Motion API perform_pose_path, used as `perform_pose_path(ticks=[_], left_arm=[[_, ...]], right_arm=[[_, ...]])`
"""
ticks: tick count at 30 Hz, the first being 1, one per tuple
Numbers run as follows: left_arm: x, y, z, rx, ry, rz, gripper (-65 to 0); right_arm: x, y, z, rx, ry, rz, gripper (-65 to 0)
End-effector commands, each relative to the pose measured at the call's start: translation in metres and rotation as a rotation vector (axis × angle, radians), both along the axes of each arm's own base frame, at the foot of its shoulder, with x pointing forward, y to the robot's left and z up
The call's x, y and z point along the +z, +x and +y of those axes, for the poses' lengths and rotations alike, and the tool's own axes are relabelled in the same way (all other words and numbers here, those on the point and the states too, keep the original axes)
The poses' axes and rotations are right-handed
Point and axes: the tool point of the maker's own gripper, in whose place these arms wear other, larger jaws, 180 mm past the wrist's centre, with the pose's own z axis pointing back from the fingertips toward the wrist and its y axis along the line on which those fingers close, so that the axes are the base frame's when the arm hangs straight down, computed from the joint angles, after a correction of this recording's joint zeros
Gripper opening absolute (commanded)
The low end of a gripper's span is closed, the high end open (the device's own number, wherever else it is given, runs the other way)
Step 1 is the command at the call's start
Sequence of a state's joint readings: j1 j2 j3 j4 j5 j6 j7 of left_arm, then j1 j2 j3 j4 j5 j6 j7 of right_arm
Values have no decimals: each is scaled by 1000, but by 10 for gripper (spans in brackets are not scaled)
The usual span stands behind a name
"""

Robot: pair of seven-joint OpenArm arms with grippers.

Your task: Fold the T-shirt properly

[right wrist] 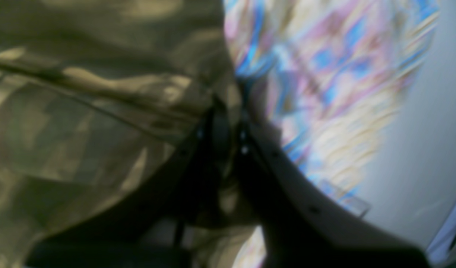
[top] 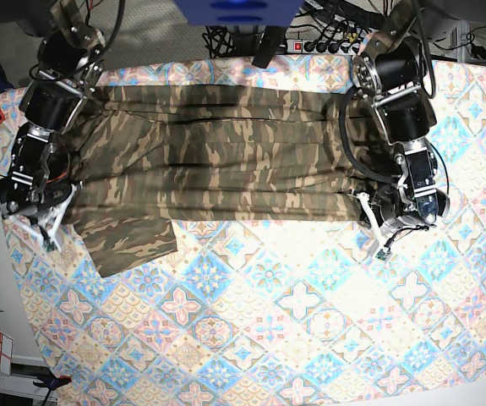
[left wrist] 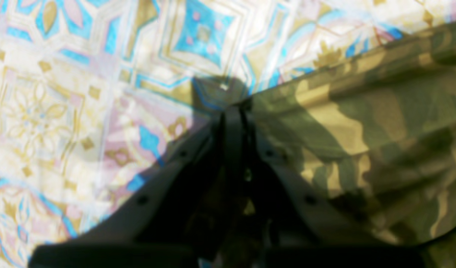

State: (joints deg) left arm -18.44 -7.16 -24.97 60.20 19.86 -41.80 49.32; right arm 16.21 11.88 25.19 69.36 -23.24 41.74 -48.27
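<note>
Left wrist view: left gripper [left wrist: 233, 111] pinched tight on the camouflage T-shirt [left wrist: 362, 123] edge over the tablecloth [left wrist: 82, 93]. Right wrist view: right gripper [right wrist: 226, 119] clamps the shirt's edge. Base view: shirt stretched left-right between both arms across the table's far half

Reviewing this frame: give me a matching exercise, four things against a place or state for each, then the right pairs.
Things:
1. T-shirt
2. left tool
3. right tool
4. tablecloth

Places or states:
A. shut on the shirt's edge, right side of the base view
B. stretched in a long band across the far part of the table
C. tile-patterned, bare over the near half
D. shut on the shirt's edge, left side of the base view

Pairs: 1-B, 2-A, 3-D, 4-C
</note>
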Motion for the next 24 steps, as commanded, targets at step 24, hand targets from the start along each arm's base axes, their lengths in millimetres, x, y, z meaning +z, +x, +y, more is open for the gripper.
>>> perform_pose_path(ticks=[24], left_arm=[[76,-29,53,-4,356,-104,-650]], right_arm=[[75,-65,-31,-72,-312,-57,-646]])
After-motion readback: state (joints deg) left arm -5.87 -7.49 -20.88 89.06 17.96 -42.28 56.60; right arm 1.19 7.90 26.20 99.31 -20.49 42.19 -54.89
